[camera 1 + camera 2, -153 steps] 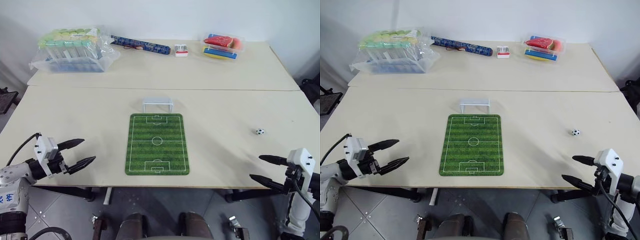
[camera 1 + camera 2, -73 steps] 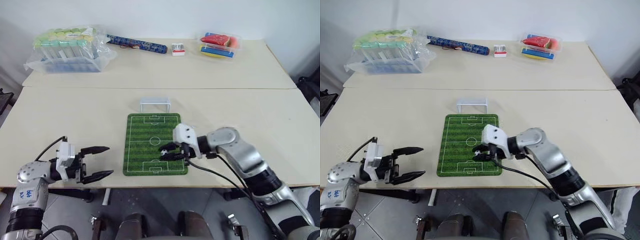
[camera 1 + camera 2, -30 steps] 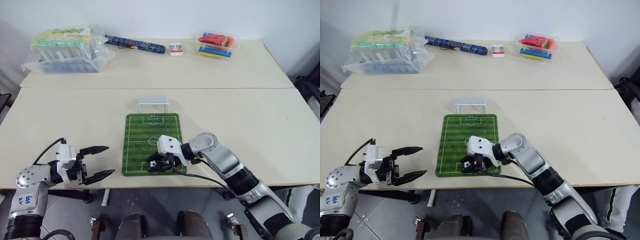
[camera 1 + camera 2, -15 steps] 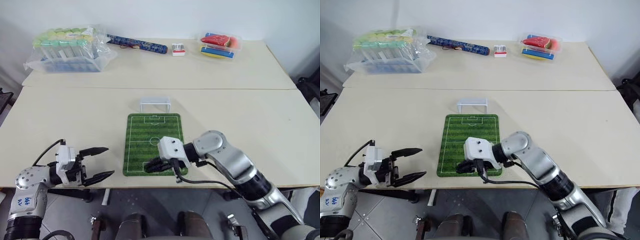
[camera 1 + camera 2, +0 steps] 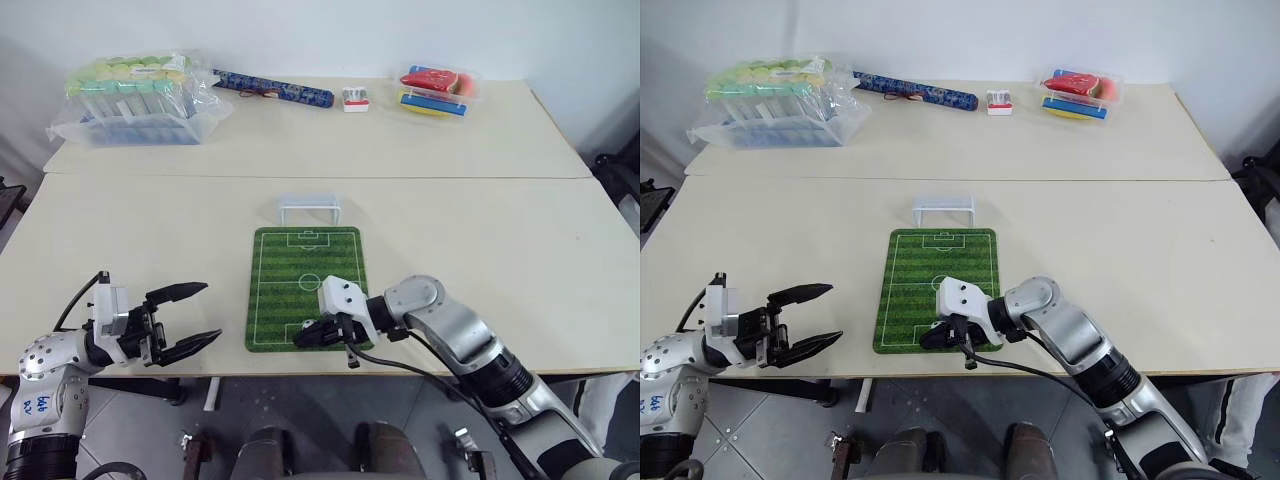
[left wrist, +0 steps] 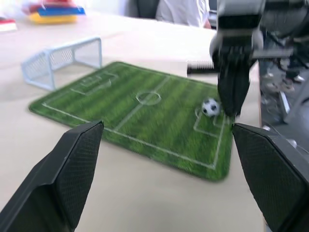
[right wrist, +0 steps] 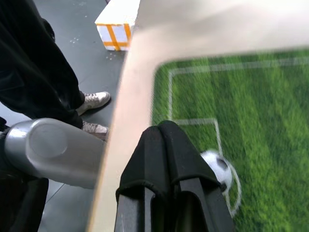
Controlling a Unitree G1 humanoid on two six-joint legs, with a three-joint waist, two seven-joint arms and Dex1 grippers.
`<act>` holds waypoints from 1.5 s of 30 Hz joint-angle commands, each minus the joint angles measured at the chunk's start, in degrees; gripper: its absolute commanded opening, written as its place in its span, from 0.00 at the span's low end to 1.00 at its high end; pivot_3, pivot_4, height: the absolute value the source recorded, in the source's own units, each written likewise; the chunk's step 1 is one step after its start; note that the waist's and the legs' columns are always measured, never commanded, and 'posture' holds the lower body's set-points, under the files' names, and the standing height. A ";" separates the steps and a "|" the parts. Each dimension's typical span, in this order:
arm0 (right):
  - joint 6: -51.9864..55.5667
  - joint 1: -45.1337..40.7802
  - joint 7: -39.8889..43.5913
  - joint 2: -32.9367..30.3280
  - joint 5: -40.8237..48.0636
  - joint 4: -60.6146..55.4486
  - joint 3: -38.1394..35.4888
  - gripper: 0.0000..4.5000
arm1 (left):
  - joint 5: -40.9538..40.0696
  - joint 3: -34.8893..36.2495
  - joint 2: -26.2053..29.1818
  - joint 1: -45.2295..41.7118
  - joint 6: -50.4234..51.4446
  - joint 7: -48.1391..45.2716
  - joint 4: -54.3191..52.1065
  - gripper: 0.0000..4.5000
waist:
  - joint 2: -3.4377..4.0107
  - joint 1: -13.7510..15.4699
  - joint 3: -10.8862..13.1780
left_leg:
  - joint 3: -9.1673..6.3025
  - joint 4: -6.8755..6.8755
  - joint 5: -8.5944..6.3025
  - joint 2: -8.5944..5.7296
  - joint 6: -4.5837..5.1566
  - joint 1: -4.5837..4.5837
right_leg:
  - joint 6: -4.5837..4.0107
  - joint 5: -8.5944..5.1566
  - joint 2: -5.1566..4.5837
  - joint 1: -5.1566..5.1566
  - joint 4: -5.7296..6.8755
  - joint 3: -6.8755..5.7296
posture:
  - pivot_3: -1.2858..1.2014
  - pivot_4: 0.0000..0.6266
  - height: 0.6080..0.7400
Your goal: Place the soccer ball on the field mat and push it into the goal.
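Soccer ball (image 6: 210, 107) first: your right gripper (image 7: 166, 133) has its two fingers pressed together with nothing between them, tips just behind the ball, which sits free on the field mat (image 5: 305, 262) in the near penalty box. That closed wedge looks set up as a pusher, lined to drive the ball up the pitch toward the goal (image 5: 309, 209) standing off the mat's far end. Your left gripper (image 5: 187, 317) holds its fingers spread and empty, well clear at the near table edge. Count: one ball, one mat, one goal, two grippers.
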 commanded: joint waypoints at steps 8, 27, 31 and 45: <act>-14.50 -19.66 -8.88 4.25 -4.82 25.71 -9.92 0.00 | 0.62 0.43 0.10 -2.89 -0.85 1.67 0.68 1.00 | 0.02 -0.38 0.02 | 0.05 0.00 0.01 0.04 -0.02 0.02 | 0.00 0.00 0.03 -0.02 0.01 0.00 | 0.52 0.24 1.00; -13.96 -6.44 4.35 -13.95 5.58 15.78 -25.86 0.44 | -0.76 4.52 -0.06 -5.01 -0.67 5.50 3.96 1.00 | -0.01 0.09 0.07 | -0.07 -0.19 -0.05 -0.09 0.01 -0.02 | 0.00 0.00 -0.01 0.00 -0.08 -0.10 | 0.52 0.24 1.00; -18.51 -2.55 10.67 -18.67 7.80 20.21 -29.50 0.75 | -0.68 6.58 0.91 -3.46 -0.82 5.01 5.59 1.00 | -0.02 -0.10 0.08 | 0.08 -0.10 -0.05 -0.03 0.01 0.01 | 0.00 0.00 -0.01 0.01 -0.10 -0.06 | 0.52 0.24 1.00; -24.42 3.20 16.30 -22.41 10.02 26.25 -34.82 0.99 | -2.43 12.52 3.78 -0.24 2.30 4.48 6.90 1.00 | 0.00 0.06 0.10 | 0.20 0.01 -0.04 0.36 0.01 0.07 | 0.00 0.00 0.03 0.03 -0.07 0.03 | 0.52 0.24 1.00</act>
